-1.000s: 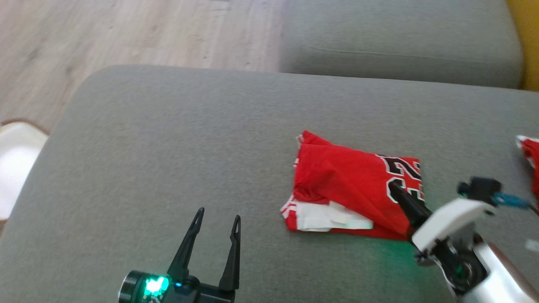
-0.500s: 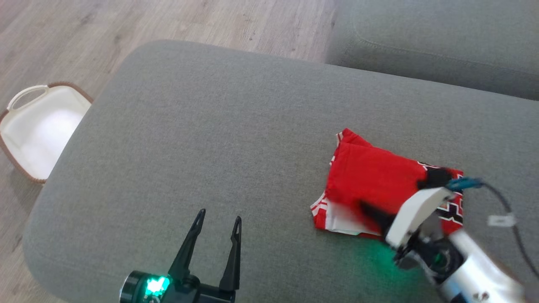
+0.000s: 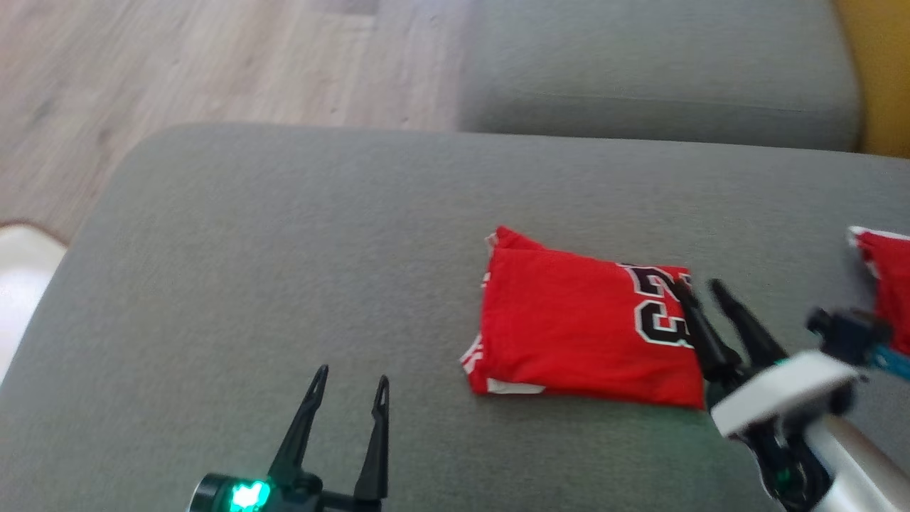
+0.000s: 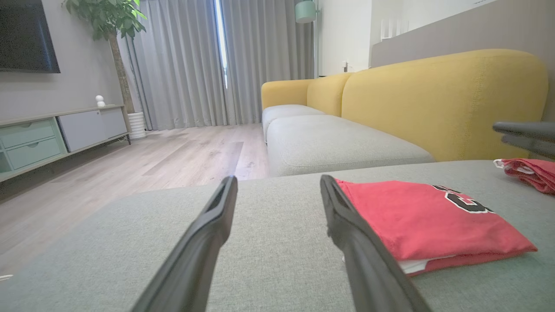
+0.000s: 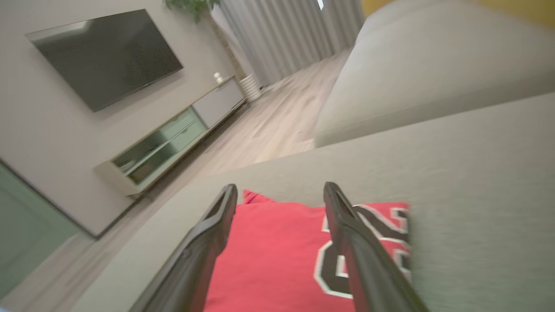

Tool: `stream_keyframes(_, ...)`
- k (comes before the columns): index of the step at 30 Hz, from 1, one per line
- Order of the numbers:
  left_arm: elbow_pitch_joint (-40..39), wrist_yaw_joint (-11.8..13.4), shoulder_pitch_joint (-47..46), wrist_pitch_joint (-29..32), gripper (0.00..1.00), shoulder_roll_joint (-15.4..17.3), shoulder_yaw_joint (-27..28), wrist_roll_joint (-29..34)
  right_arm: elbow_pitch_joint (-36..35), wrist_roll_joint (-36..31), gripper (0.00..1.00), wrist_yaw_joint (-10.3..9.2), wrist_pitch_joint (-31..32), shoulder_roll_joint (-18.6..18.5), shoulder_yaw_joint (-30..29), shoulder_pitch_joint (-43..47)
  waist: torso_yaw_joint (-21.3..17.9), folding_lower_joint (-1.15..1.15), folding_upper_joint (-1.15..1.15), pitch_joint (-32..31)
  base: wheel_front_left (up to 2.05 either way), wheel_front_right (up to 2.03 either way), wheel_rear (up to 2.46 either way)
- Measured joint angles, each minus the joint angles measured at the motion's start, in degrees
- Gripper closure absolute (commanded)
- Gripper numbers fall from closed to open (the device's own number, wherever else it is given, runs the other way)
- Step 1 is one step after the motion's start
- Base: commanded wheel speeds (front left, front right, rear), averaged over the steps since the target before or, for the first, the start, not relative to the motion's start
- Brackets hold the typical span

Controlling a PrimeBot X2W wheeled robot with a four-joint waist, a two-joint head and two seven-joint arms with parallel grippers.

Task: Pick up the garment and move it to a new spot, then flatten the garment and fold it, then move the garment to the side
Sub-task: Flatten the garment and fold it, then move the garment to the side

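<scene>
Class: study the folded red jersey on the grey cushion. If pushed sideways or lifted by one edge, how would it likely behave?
The folded red jersey is thin cloth in loose layers, so lifted by one edge it would probably droop and unfold. Pushed, it would likely bunch, since the grey cushion looks textured. Lying flat, it should not roll.

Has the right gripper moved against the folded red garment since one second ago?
Yes. The right gripper has drawn back from over the garment to its right edge, jaws now open.
</scene>
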Motion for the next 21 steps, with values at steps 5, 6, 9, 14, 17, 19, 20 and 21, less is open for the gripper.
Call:
stream_keyframes(5,0.3,1.1,1.7,0.0,0.00,0.0,2.2,-1.0,3.7,-10.5,0.00,0.00,-6.6,2.4,-4.1,4.5,-3.7,0.00,0.00,-2.2,0.00,0.00,0.00)
stream_keyframes(6,0.3,1.1,1.7,0.0,0.00,0.0,2.2,-1.0,3.7,-10.5,0.00,0.00,-6.6,2.4,-4.1,4.5,-3.7,0.00,0.00,-2.2,0.00,0.00,0.00)
stream_keyframes(9,0.3,1.4,3.1,0.0,0.00,-0.1,4.1,-2.4,3.5,-20.8,0.00,0.00,-6.8,6.5,-11.1,8.3,-5.2,0.00,0.00,-4.0,0.00,0.00,0.00)
stream_keyframes(14,1.7,2.1,7.1,0.0,0.00,-0.1,7.4,-3.3,-2.9,-38.8,0.00,0.00,-6.8,13.2,-20.7,15.8,-6.9,-0.01,0.00,-6.6,0.00,0.00,0.00)
stream_keyframes(17,1.9,2.0,8.6,0.0,0.00,-0.1,8.2,-3.3,-6.2,-45.3,0.00,0.01,-7.0,16.2,-23.6,21.1,-7.0,-0.01,0.00,-7.7,0.00,0.00,0.00)
stream_keyframes(19,1.9,2.0,9.0,0.0,0.00,-0.2,8.7,-3.3,-7.7,-47.5,0.00,0.01,-7.0,17.5,-25.1,23.9,-6.8,-0.01,0.00,-8.1,0.00,0.00,0.00)
stream_keyframes(20,1.9,2.0,9.1,0.0,0.00,-0.2,8.9,-3.3,-8.4,-48.4,0.00,0.01,-7.0,17.9,-25.4,25.0,-6.6,-0.01,0.00,-8.3,0.00,0.00,0.00)
stream_keyframes(21,1.9,1.9,9.1,0.0,0.00,-0.2,9.1,-3.3,-8.8,-48.9,0.00,0.01,-7.0,18.4,-25.9,25.8,-6.6,-0.01,0.00,-8.4,0.00,0.00,0.00)
